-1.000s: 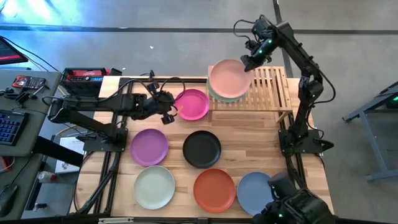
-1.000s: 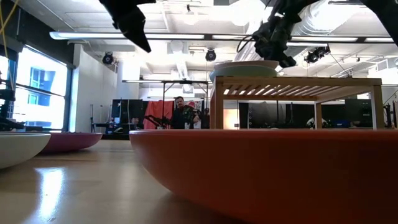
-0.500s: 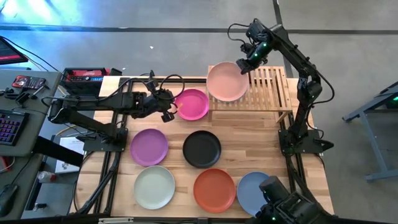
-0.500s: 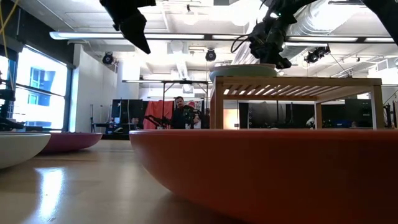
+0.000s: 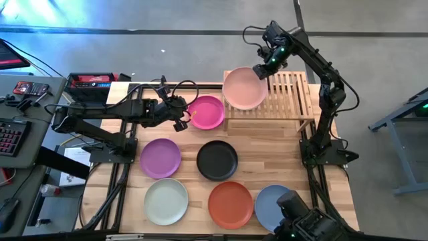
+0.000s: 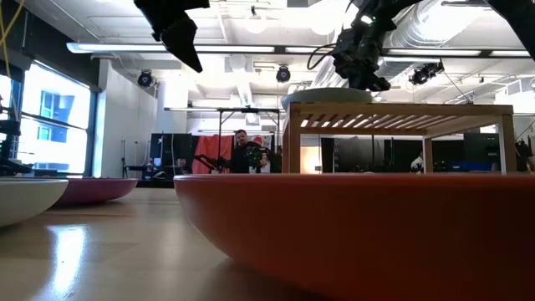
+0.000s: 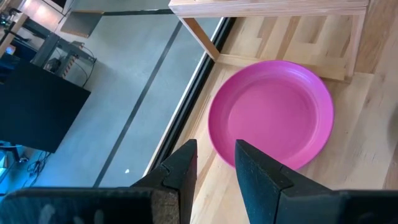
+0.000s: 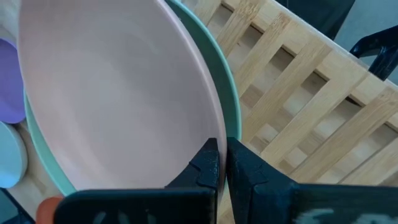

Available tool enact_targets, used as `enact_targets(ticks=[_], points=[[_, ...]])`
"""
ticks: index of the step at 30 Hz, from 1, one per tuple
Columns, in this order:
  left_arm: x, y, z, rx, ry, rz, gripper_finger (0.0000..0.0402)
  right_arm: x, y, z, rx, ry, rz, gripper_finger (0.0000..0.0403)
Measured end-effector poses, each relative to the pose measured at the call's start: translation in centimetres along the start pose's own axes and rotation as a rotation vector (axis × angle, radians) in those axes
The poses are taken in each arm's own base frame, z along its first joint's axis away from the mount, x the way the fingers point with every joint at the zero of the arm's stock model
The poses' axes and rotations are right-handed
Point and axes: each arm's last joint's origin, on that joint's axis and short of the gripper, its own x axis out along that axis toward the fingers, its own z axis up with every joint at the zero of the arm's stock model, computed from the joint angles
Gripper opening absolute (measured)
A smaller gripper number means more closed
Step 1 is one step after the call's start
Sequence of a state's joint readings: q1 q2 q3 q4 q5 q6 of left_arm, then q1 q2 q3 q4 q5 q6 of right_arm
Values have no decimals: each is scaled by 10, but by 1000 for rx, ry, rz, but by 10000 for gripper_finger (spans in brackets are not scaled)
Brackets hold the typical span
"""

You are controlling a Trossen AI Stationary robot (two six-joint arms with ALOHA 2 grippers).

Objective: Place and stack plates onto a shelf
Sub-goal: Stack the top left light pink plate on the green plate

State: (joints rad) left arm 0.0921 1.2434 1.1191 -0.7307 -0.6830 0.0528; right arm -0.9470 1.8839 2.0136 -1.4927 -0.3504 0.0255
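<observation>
Pale pink plate [image 5: 244,88] in right gripper [image 5: 260,69] — over bamboo shelf [image 5: 292,94]

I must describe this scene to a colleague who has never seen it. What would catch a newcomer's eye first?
First, the pale pink plate pinched at its rim by the right gripper, lying on a sage green plate at the left end of the bamboo shelf. Next, six bright plates spread over the table, with the left gripper poised beside the magenta plate.
</observation>
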Motion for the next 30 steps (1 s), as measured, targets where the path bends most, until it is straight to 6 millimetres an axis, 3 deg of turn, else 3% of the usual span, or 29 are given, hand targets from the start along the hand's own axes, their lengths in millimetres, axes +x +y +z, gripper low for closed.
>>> enact_targets(ticks=[30], points=[[0,0,0,-16,0,1,99,0,0,-2,46,24,-4,1]])
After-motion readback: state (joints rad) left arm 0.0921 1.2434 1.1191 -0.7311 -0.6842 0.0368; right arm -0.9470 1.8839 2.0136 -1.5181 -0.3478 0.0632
